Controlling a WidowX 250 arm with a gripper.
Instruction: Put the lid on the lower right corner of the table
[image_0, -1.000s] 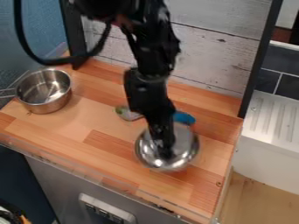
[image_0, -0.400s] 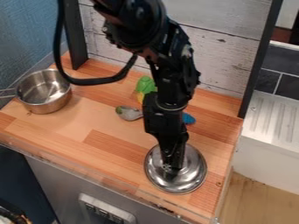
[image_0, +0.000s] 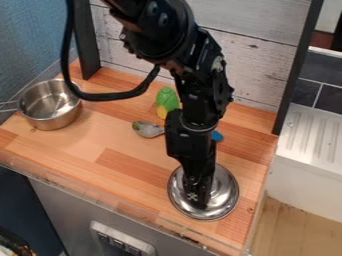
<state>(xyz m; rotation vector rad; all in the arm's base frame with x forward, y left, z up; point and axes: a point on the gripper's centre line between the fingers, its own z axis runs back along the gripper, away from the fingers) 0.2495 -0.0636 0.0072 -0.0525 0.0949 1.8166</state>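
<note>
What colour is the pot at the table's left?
Silver: the pot is shiny bare metal, in the camera view.

No words, labels, brands, numbers or signs can be read.
</note>
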